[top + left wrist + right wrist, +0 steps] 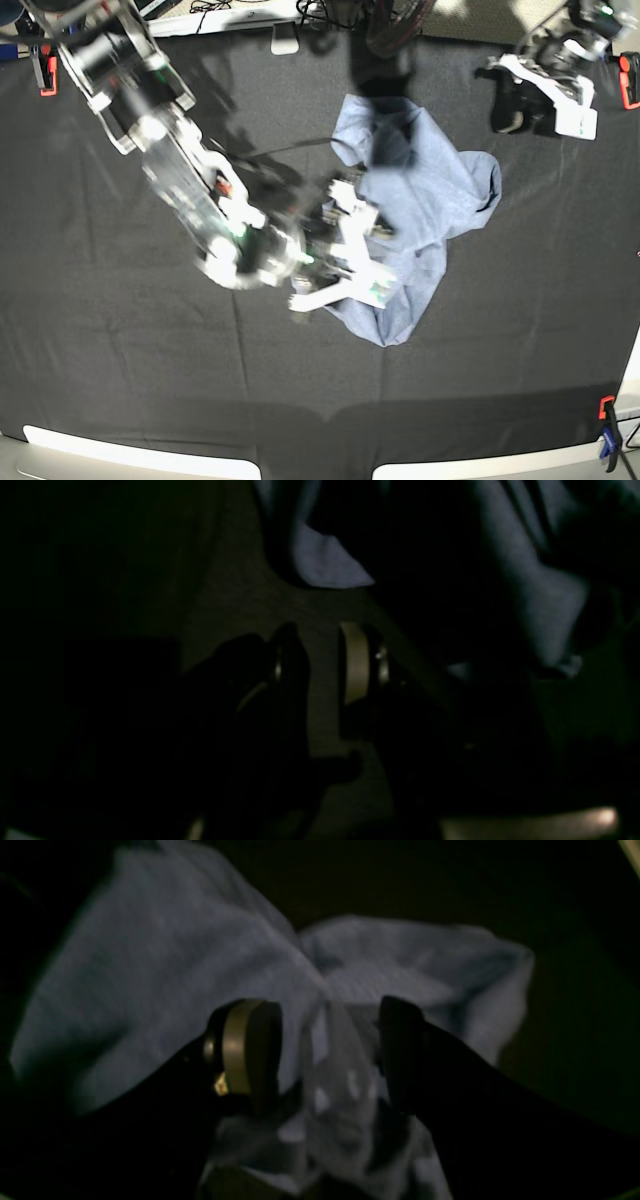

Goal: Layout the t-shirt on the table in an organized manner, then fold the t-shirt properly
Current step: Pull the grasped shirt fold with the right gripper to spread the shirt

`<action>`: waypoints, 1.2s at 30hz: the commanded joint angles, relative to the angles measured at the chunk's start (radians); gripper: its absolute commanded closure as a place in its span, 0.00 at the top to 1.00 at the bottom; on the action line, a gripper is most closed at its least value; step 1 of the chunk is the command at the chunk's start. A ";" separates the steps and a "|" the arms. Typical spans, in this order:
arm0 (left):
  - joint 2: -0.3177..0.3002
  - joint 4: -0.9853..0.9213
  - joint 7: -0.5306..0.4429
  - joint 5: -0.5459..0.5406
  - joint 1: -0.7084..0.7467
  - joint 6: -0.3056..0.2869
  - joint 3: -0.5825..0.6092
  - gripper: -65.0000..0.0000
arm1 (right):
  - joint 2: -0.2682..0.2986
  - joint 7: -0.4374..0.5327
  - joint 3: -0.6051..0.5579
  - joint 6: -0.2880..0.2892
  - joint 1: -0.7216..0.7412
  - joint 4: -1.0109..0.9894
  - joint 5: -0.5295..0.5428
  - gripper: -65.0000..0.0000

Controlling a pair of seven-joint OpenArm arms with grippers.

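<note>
Jaws on our right gripper [327, 1050] are standing wide apart, straddling a raised fold of the t-shirt [430, 210] without pinching it. Our left gripper [325, 665] is hovering with jaws parted around nothing, dark bench [120, 360] cloth showing between them, the shirt lying just beyond its tips. Rumpled blue-grey fabric is spreading away beyond the right jaws.

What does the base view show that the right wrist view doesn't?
Base only: the whole crumpled t-shirt on the table, both arms, the left pincer parked away from the cloth, and edge clamps. Right wrist only: the right pincer open, a fold of fabric between its fingers. Both: the shirt still unspread.
</note>
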 commanded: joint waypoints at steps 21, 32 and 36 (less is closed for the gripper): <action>0.024 0.016 -0.050 0.085 0.005 -0.006 -0.004 0.20 | 0.090 -0.308 -0.058 0.024 0.076 0.032 0.194 0.00; 0.024 0.016 -0.090 0.085 0.003 -0.007 -0.004 0.20 | 0.410 -0.323 0.257 0.022 -0.275 0.439 0.218 0.00; 0.023 0.016 -0.095 0.085 -0.013 -0.007 -0.004 0.20 | 0.441 -0.320 0.403 0.022 -0.432 0.459 0.222 0.00</action>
